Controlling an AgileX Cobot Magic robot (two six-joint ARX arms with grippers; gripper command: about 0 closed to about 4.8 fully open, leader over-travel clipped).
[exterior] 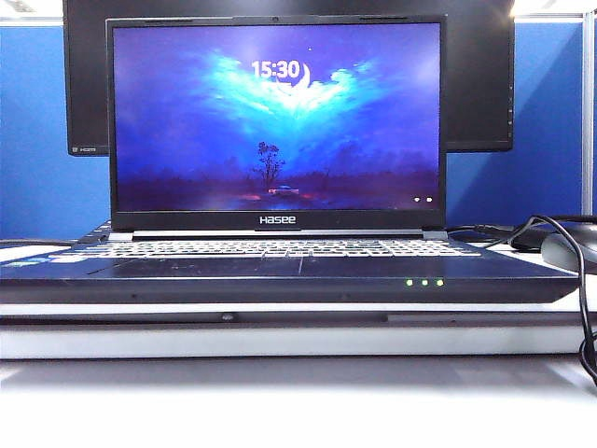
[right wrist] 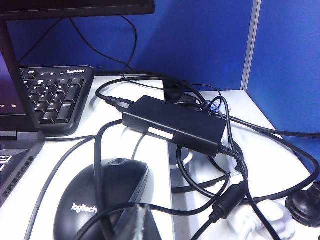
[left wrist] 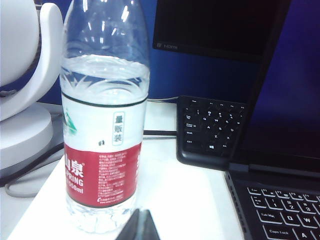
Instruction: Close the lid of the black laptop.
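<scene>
Bright overhead light — the table [exterior: 298, 401] washes out white; wrist views slightly soft, colours blue-tinted.

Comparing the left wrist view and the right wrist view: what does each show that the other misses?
Only the left wrist view: a clear plastic water bottle with a red label. Only the right: a black Logitech mouse and black power brick. Both show the separate black keyboard, the black laptop with its lid open, and a dark claw tip at each frame's edge, left, right.
</scene>
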